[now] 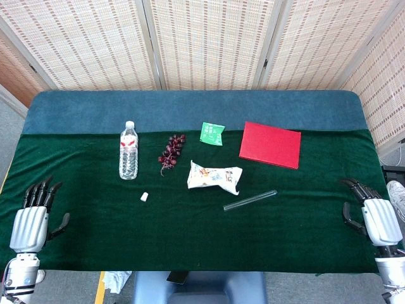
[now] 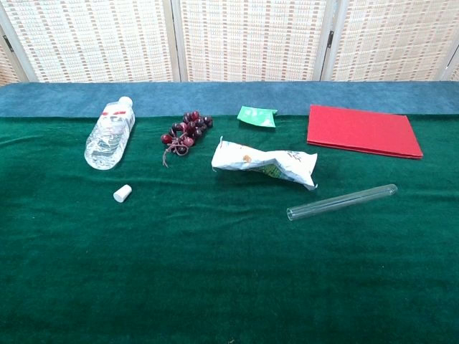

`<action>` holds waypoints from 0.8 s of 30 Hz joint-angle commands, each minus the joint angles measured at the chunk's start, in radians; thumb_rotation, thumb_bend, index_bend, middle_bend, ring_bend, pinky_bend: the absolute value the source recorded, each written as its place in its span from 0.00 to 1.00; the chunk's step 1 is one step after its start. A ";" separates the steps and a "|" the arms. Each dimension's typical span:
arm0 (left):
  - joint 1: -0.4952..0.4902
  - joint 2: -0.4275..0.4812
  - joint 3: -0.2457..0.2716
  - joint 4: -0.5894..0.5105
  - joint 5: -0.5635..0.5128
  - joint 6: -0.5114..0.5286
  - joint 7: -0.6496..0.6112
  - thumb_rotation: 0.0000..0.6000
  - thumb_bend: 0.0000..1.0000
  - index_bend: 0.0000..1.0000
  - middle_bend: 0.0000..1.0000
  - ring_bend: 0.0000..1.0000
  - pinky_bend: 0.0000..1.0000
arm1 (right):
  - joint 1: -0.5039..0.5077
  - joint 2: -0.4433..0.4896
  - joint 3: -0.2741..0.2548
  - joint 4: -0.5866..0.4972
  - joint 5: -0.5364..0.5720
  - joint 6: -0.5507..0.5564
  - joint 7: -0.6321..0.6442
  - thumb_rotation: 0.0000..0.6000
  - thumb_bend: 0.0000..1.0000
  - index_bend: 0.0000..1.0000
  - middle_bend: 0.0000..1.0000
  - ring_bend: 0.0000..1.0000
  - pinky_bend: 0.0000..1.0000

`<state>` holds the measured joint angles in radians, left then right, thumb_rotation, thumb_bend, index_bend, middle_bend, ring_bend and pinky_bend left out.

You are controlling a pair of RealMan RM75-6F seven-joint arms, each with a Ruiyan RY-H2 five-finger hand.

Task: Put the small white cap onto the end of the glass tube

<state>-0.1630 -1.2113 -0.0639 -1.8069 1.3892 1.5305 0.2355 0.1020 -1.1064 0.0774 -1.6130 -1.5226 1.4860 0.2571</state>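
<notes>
Left hand (image 1: 30, 218) showing at 8 o'clock in head view, palm down, dark fingers (image 1: 39, 193) pointing toward 12 o'clock, slightly apart, thumb sticking out toward 3 o'clock, holding nothing. Right hand (image 1: 374, 215) sitting at 4 o'clock, fingers angling toward 11 o'clock, thumb jutting toward 9 o'clock, gripping nothing. Neither hand appearing in chest view.

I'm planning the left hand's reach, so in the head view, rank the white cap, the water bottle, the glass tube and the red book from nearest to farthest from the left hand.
From the left hand:
1. White cap, left of centre.
2. Water bottle, behind the cap.
3. Glass tube, right of centre.
4. Red book, far right, at the back.
</notes>
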 commanded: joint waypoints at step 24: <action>-0.164 -0.087 -0.067 0.197 0.014 -0.235 -0.011 1.00 0.36 0.07 0.05 0.00 0.00 | 0.018 0.006 0.014 -0.020 -0.009 -0.005 -0.023 1.00 0.70 0.22 0.24 0.26 0.28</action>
<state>-0.2885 -1.2730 -0.1151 -1.6511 1.4110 1.3428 0.2194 0.1196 -1.1001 0.0911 -1.6330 -1.5317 1.4816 0.2340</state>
